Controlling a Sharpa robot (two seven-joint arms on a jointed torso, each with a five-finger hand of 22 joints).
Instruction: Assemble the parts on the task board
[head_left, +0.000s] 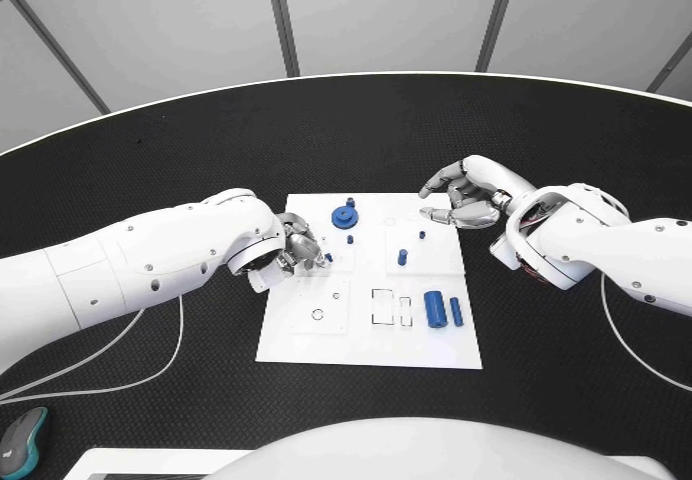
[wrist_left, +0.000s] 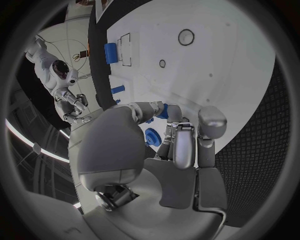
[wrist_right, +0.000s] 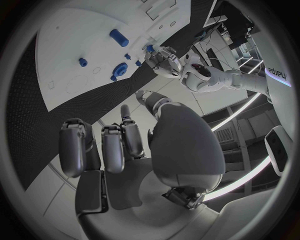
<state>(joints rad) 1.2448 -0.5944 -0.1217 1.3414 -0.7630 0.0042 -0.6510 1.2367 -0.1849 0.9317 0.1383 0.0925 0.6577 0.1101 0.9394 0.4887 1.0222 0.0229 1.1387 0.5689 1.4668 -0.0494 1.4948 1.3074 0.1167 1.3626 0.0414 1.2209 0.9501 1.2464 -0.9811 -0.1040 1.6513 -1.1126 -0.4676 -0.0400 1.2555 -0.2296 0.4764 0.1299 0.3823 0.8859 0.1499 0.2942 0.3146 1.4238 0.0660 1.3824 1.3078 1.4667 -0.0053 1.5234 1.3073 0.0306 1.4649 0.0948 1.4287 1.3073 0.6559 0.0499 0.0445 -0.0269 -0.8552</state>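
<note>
The white task board (head_left: 296, 345) lies mid-table. My left hand (head_left: 299, 248) hovers over the board's left side and pinches a small blue peg (wrist_left: 162, 111) between thumb and finger. A round blue gear-like part (head_left: 345, 216) stands near the far edge, just beyond that hand. A short blue cylinder (head_left: 402, 257) and a tiny peg (head_left: 421, 236) sit mid-board. Two longer blue cylinders (head_left: 434, 309) lie side by side at the right. My right hand (head_left: 464, 200) hangs over the board's far right corner, fingers apart and loosely curled, holding nothing.
Rectangular slot outlines (head_left: 384, 306) and a small ring mark (head_left: 317, 315) are on the board's near half. White cables (head_left: 137, 370) trail over the black table at the left. A dark mouse-like object (head_left: 22, 445) lies at the near left corner.
</note>
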